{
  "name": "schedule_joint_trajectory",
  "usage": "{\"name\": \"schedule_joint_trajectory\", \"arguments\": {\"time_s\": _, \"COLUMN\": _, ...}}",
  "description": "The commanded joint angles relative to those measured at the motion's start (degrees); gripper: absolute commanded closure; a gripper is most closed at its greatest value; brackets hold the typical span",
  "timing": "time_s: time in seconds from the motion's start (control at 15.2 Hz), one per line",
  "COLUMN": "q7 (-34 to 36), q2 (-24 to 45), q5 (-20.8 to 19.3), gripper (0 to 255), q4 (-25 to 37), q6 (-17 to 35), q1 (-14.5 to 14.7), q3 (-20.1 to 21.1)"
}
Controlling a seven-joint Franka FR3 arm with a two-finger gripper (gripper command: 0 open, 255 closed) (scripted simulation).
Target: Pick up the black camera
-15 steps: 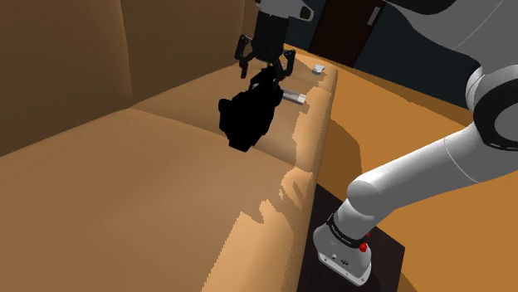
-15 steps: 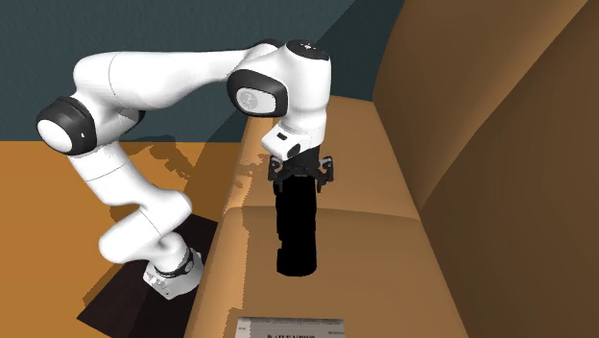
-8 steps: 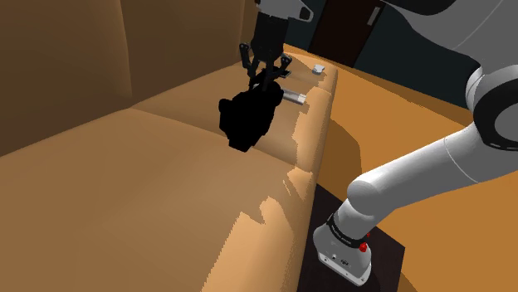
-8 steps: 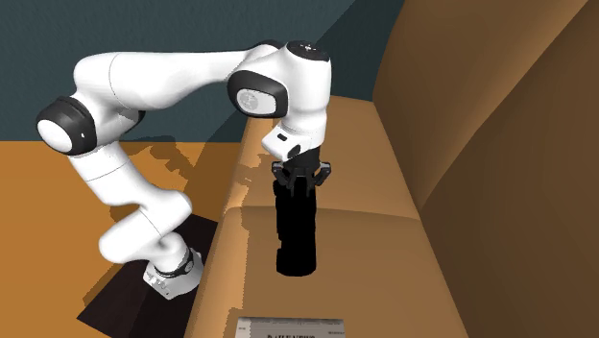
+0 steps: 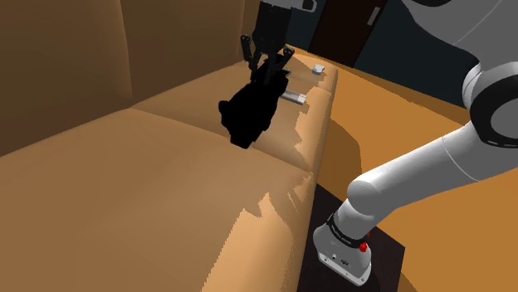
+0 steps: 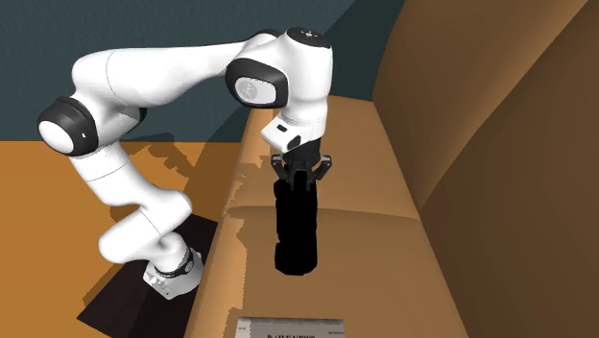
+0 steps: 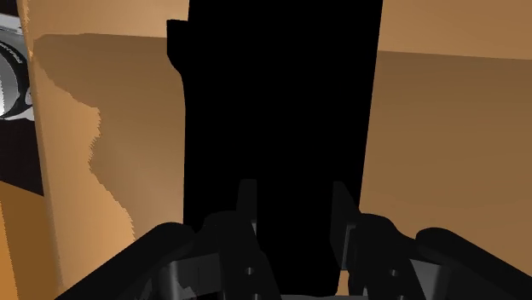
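Relative to the camera (image 5: 246, 116): sofa (image 5: 124, 191) seat beneath it; end effector (image 5: 267, 70) at its top, clasping it; small cylinder (image 5: 292, 97) just beside it; stand (image 5: 342, 249) well apart, off the sofa.

1. The black camera (image 7: 281, 102) stood as a tall, featureless block straight ahead of the gripper (image 7: 294, 200).
2. Both fingers (image 7: 247, 209) clasped its near end (one on each side).
3. A tan sofa cushion (image 7: 443, 145) lay behind it.

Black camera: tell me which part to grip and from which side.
Grip its narrow top end, coming from straight above. The black camera stands tall and slim, upright over the sofa seat, so its flat sides fit inside the claw, which is shut on it there.
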Motion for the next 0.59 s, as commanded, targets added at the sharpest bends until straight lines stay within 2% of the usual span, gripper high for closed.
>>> {"name": "schedule_joint_trajectory", "arguments": {"time_s": 0.0, "q7": 0.0, "q2": 0.5, "q5": -0.3, "gripper": 255, "q4": 2.1, "q6": -1.5, "q1": -0.2, "q3": -0.2}}
{"name": "schedule_joint_trajectory", "arguments": {"time_s": 0.53, "q7": 1.4, "q2": 3.9, "q5": -1.5, "gripper": 255, "q4": 11.6, "q6": -7.9, "q1": -0.6, "q3": 0.4}}
